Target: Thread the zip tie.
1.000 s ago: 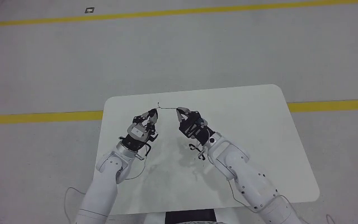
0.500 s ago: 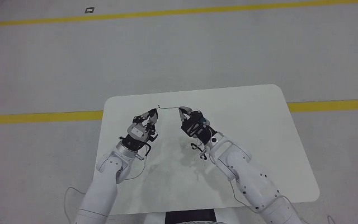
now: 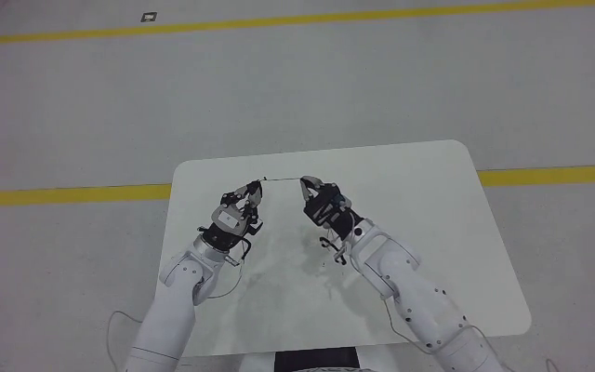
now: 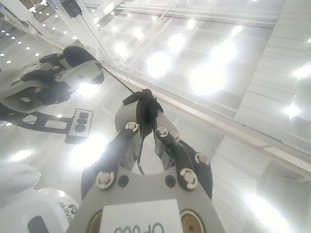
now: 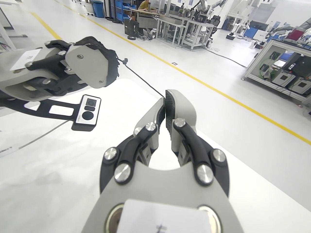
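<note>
zip tie (image 3: pixel 283 179) was held along 9–3 o'clock, pinched by left gripper (image 3: pixel 259 184) at 9, right gripper (image 3: pixel 304 182) at 3

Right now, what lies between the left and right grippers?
The zip tie, a thin black strap stretched from the left gripper to the right gripper; the right wrist view shows it.

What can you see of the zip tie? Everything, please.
The zip tie is a thin black strap, plastic by the look. It is held taut and nearly straight in the air above the white table, not touching it. One end is pinched in the shut right gripper. The other end, where a small blocky head shows, sits at the fingertips of the shut left gripper. Whether the tail has passed through the head is too small to tell.
</note>
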Action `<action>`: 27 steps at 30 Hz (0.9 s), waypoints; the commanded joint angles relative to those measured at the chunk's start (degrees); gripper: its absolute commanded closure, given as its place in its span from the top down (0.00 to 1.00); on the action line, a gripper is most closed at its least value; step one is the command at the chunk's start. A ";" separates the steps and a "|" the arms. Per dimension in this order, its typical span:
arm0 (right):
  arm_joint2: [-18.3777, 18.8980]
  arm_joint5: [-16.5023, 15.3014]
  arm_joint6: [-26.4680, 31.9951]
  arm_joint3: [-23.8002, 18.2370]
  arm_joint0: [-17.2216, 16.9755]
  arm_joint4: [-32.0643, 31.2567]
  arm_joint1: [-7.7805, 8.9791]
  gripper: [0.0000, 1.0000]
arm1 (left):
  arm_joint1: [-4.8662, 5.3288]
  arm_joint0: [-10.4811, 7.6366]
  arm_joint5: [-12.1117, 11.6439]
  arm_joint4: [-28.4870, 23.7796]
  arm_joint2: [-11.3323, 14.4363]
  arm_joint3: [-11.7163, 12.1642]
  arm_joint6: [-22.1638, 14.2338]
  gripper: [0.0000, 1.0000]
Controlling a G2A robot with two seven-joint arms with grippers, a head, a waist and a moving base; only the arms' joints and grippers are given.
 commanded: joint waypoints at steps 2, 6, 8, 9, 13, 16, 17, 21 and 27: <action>0.29 0.02 0.08 -0.10 -0.11 0.00 0.07 0.00 | 0.00 0.00 0.00 0.00 0.00 0.00 0.00 0.00; 0.77 0.12 0.20 -0.19 -0.38 0.00 0.19 0.00 | 0.00 0.00 0.00 0.00 0.00 0.00 0.00 0.00; 0.96 0.15 0.28 -0.29 -0.50 0.00 0.25 0.00 | 0.00 0.00 0.00 0.00 0.00 0.00 0.00 0.00; 1.02 0.14 0.30 -0.30 -0.53 0.00 0.27 0.00 | 0.00 0.00 0.00 0.00 0.00 0.00 0.00 0.00; 1.30 0.27 0.33 -0.29 -0.75 0.00 0.37 0.00 | 0.00 0.00 0.00 0.00 0.00 0.00 0.00 0.00; 1.50 0.71 0.20 -0.39 -1.07 0.31 0.34 0.00 | 0.00 0.00 0.00 0.00 0.00 0.00 0.00 0.00; 1.57 0.82 0.14 -0.42 -1.14 0.44 0.33 0.00 | 0.00 0.00 0.00 0.00 0.00 0.00 0.00 0.00; 2.23 1.88 -1.11 -0.43 -1.85 3.97 0.15 0.00 | 0.00 0.00 0.00 0.00 0.00 0.00 0.00 0.00; 3.27 2.54 -1.27 -0.17 -2.45 5.11 0.16 0.00 | 0.00 0.00 0.00 0.00 0.00 0.00 0.00 0.00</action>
